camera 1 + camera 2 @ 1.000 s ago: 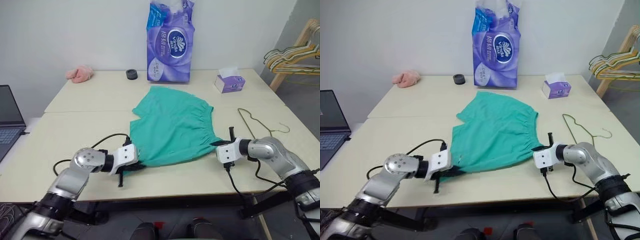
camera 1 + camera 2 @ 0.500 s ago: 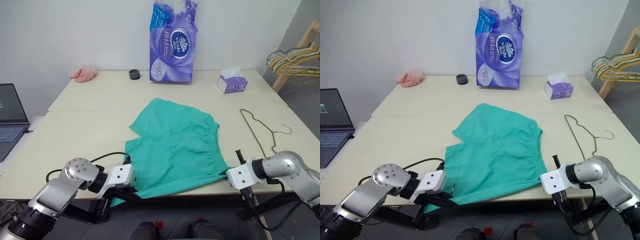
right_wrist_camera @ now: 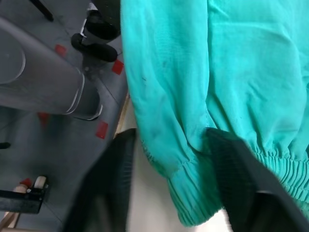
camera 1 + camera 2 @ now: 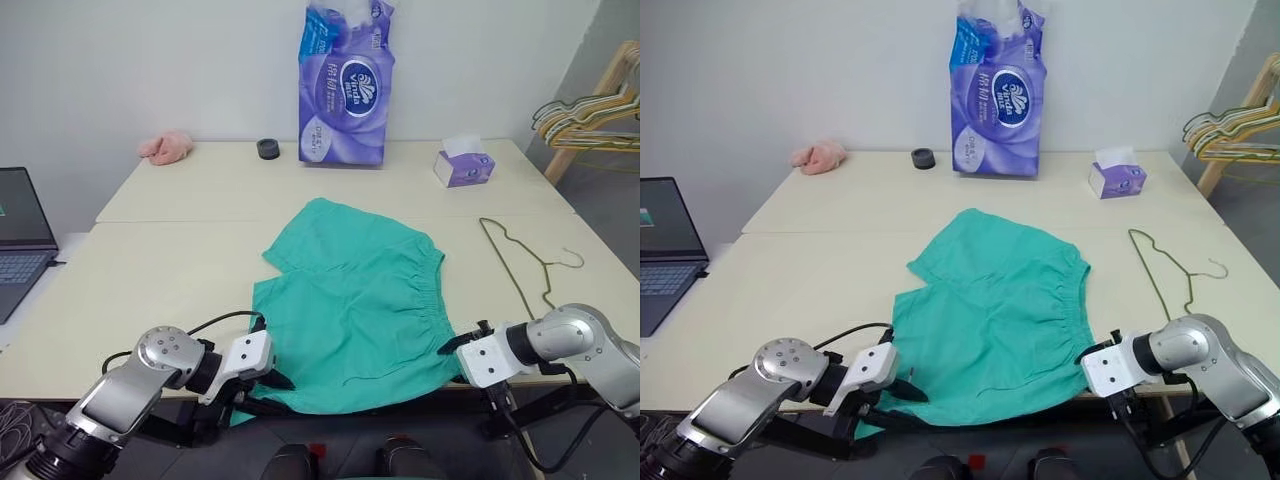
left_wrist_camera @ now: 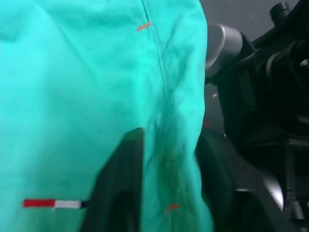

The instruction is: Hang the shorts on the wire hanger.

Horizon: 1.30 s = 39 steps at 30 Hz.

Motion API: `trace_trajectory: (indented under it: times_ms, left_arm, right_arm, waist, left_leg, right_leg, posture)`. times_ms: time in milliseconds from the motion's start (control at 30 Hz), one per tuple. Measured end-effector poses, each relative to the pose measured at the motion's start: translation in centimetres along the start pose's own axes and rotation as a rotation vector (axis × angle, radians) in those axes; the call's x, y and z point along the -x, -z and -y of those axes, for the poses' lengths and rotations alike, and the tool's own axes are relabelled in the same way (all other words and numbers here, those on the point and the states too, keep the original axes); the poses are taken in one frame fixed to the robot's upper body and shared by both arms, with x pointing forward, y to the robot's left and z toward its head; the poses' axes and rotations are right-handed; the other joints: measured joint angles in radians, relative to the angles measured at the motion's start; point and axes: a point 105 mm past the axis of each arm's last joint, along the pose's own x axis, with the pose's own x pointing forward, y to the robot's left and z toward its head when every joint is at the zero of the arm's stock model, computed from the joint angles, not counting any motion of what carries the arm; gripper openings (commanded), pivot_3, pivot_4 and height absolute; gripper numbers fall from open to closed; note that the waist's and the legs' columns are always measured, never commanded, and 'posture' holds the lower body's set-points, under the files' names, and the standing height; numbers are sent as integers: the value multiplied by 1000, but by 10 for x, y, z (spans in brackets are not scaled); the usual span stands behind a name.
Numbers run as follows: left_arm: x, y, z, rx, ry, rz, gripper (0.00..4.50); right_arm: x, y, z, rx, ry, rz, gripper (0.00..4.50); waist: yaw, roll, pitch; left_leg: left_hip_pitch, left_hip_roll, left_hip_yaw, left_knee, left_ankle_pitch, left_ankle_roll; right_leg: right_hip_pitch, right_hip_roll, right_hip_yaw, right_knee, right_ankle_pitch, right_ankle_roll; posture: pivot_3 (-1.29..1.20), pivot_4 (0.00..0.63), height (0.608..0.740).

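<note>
The teal-green shorts (image 4: pixel 350 300) lie flat in the middle of the table, waistband to the right, and their near edge hangs over the table's front edge. My left gripper (image 4: pixel 272 388) is at the shorts' near left corner. In the left wrist view its fingers (image 5: pixel 123 183) stand apart with a fold of teal cloth between them. My right gripper (image 4: pixel 462 345) is at the near end of the waistband, open, and the gathered corner lies between its fingers (image 3: pixel 236 183). The thin wire hanger (image 4: pixel 515 270) lies on the table to the right of the shorts, apart from them.
A tall purple tissue pack (image 4: pixel 342 85), a small tissue box (image 4: pixel 460 165), a black roll (image 4: pixel 267 148) and a pink cloth lump (image 4: pixel 165 147) stand along the table's back. A laptop (image 4: pixel 20 240) sits at the far left. A wooden rack with several hangers (image 4: pixel 590 110) stands at the right.
Both grippers drew the shorts toward the table's front edge until the near edge hung over it. Their fingers, shut on the cloth before, now stand apart.
</note>
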Motion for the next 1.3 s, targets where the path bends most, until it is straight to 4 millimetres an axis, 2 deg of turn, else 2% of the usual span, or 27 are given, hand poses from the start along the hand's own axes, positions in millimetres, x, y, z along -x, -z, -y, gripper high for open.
trace_trajectory:
  times_ms: [100, 167, 233, 333, 433, 600, 667, 800, 1033, 1133, 1300]
  left_arm:
    - [1, -8, 2, 22, 3, 42, 3860]
    - [3, -16, -2, 28, -25, 84, 4450]
    - [4, -24, -5, 21, -47, 116, 4450]
    - [1, -42, -9, -3, -65, 177, 4450]
    - [-4, -67, -20, -63, -124, 248, 4450]
    - [-4, -106, -59, -182, -332, 322, 4450]
    - [-4, -122, -72, -217, -383, 335, 4450]
    - [-9, -136, -73, -246, -361, 338, 4450]
    - [-13, -139, -68, -257, -297, 316, 4450]
    - [-12, -143, -68, -275, -286, 315, 4450]
    - [-11, -144, -68, -281, -283, 314, 4450]
  right_arm:
    - [25, -2, 12, -76, 80, 16, 4500]
    - [40, -1, 19, -185, 168, 55, 4500]
    - [55, 3, 28, -289, 268, 86, 4500]
    - [81, 11, 50, -494, 516, 191, 4500]
    - [99, 34, 64, -716, 779, 247, 4500]
    - [87, 78, 52, -1018, 980, 167, 4500]
    - [87, 106, 47, -1167, 1106, 77, 4500]
    - [94, 148, 29, -1367, 1208, -109, 4500]
    - [85, 176, 15, -1543, 1149, -150, 4500]
    - [78, 181, 14, -1563, 1098, -144, 4500]
    - [78, 183, 15, -1537, 1046, -160, 4500]
  waist:
    - [0, 0, 1]
    - [1, 0, 1]
    - [1, -1, 2]
    - [0, -1, 2]
    - [3, -2, 2]
    - [1, -1, 2]
    - [-3, -1, 2]
    - [-15, 0, 1]
    - [-32, 0, 2]
    - [-32, 1, 2]
    - [-32, 0, 2]
  left_leg:
    - [0, 0, -1, 0, 0, 0]
    - [0, 0, -1, 0, 0, 0]
    - [0, 0, -1, 0, 0, 0]
    - [0, 0, -1, 0, 0, 0]
    - [0, 0, -2, 0, 0, 0]
    - [0, -2, -1, 1, 0, 0]
    - [0, -2, 0, 1, 0, 0]
    - [0, -2, 4, -1, 0, 0]
    - [0, -2, 6, -1, 0, 0]
    - [0, -2, 6, -1, 0, 0]
    - [0, -2, 6, -1, 0, 0]
  right_leg:
    - [0, 0, -1, 0, 0, 0]
    - [1, 0, -1, 0, 0, 0]
    - [1, 0, -1, 0, 0, 0]
    - [1, 0, -1, 0, 0, 0]
    - [1, 0, -1, 0, 0, 0]
    - [1, 0, 1, 0, 1, 1]
    - [1, 0, 2, 0, 3, -1]
    - [-1, 1, 6, 0, 4, -2]
    - [-1, 5, 7, 0, 3, -2]
    - [0, 6, 7, 0, 2, 0]
    - [0, 6, 8, 0, 0, 4]
  posture:
    - [-47, 61, 740]
    - [-46, 62, 740]
    - [-51, 64, 740]
    - [-56, 66, 740]
    - [-69, 66, 740]
    - [-81, 67, 740]
    - [-83, 68, 740]
    - [-86, 70, 740]
    - [-86, 72, 740]
    - [-86, 72, 740]
    - [-82, 76, 740]
